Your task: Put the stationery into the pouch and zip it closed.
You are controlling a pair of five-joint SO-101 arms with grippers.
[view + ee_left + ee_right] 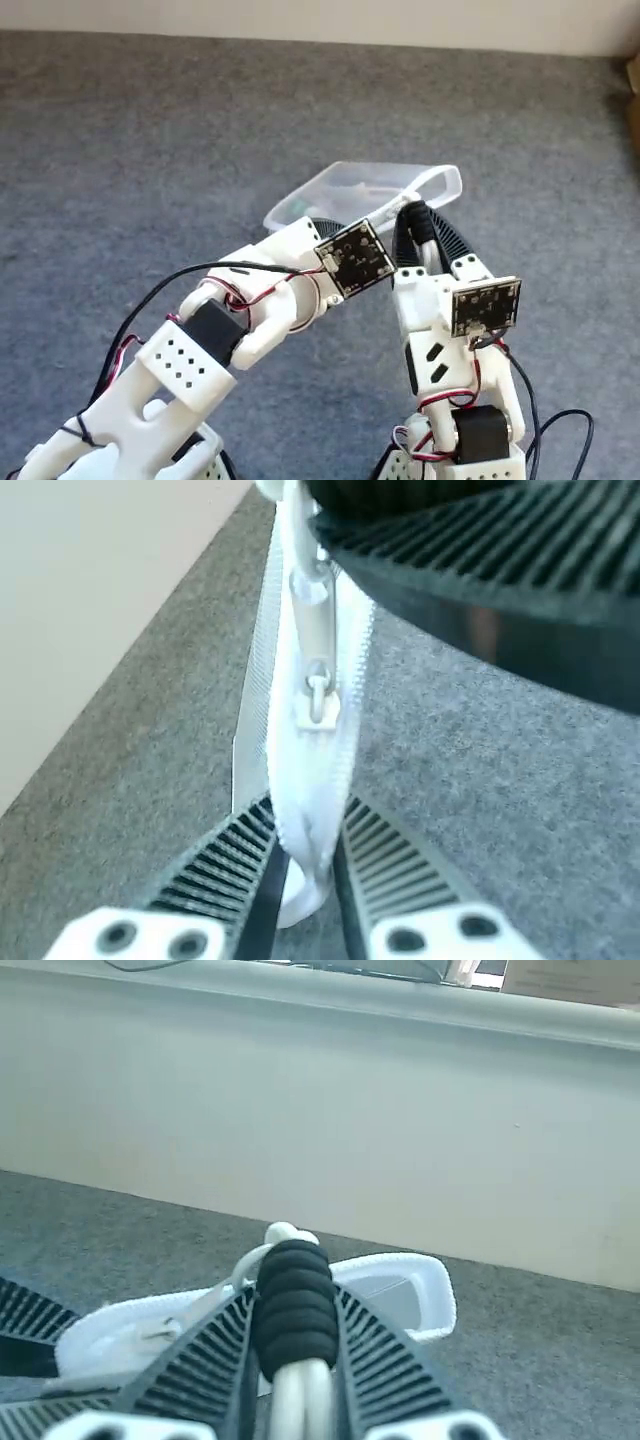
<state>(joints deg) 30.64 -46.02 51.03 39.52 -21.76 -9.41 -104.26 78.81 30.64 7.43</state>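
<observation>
We judge the pouch [385, 185], held above the bench by both arms, light, soft and slippery, so the left end effector [300, 880], clamped on its zipper end, steadies it well, while the right end effector [295, 1298], just beside the pouch, grips the zipper's black ribbed pull.

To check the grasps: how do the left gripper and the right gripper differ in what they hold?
The left gripper is shut on the white zipper edge of the pouch; the right gripper is shut on the zipper's cord pull with a black ribbed grip. The left one pinches a thin flat band, the right one a round pull. Both are shut, close to the pouch.
</observation>
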